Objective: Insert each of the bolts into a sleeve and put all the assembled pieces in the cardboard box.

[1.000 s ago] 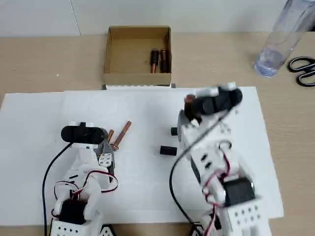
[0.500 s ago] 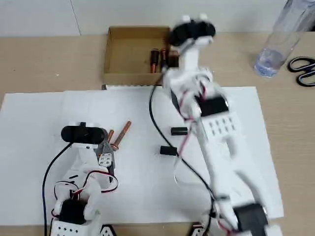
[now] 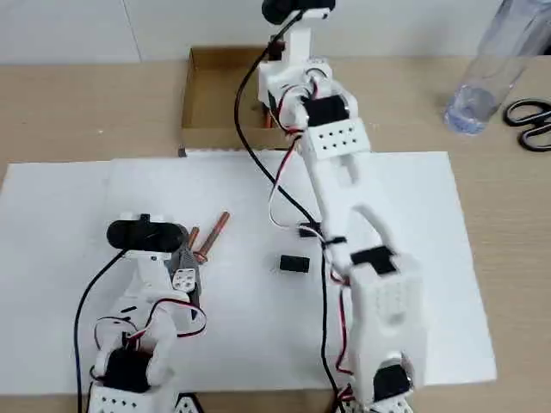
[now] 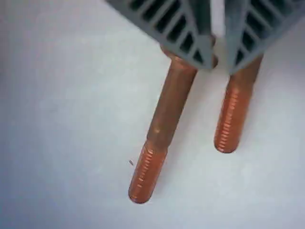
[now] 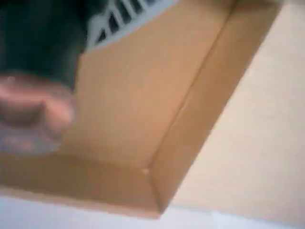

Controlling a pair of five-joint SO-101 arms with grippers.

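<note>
No text or number is legible; the bottle (image 3: 495,69) may carry print too small to tell.

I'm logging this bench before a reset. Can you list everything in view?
Table: 1, tan, under everything.
Paper: 1, white, on the table under the arms.
Box: 1, brown cardboard, beyond the paper's far edge.
Bolts: 2, copper, side by side on the paper's left half.
Sleeves: 2, black, mid-paper, one partly hidden.
Sleeved bolts: 3, black and copper, one blurred, held over the box, two in it, mostly hidden.
Bottle: 1, clear, far right of the table.
Scissors: 1, black, right edge.
Left end effector: grey, shut, over the bolts' heads.
Right end effector: grey, above the box, holding a sleeved bolt.
</note>
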